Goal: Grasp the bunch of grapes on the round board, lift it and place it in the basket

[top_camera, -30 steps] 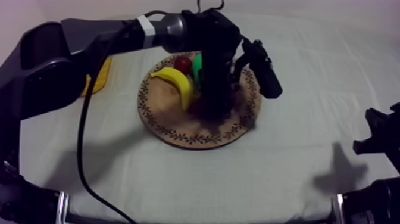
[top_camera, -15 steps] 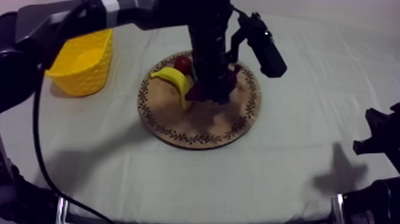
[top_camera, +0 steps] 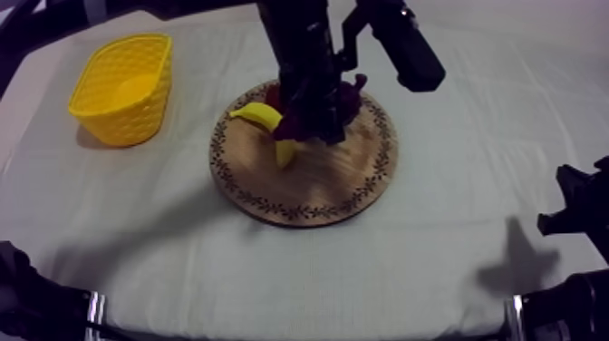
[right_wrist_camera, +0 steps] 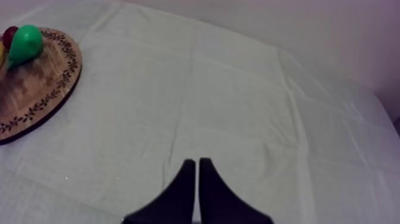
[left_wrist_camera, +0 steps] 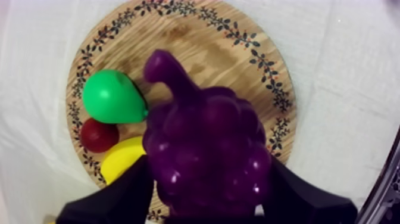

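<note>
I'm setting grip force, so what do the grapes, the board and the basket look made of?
The bunch of grapes: likely moulded plastic, glossy; small white highlights on the purple bumps. The wooden board: wood, matte; visible grain, dark printed or burnt leaf rim. The yellow basket: probably plastic, woven-look textured wall, one even colour.

This looks like a robotics lab bench: black robot arms (top_camera: 301, 63) reach over a table (top_camera: 272, 281) under a plain grey-white cloth (top_camera: 471, 136), with a plain pale wall (right_wrist_camera: 297, 24) behind it. The things on it are props: glossy plastic toy fruit such as a purple bunch of grapes (left_wrist_camera: 205, 155), a round wooden board with a leaf-patterned rim (top_camera: 349, 181) and a yellow lattice basket (top_camera: 91, 86).
</note>
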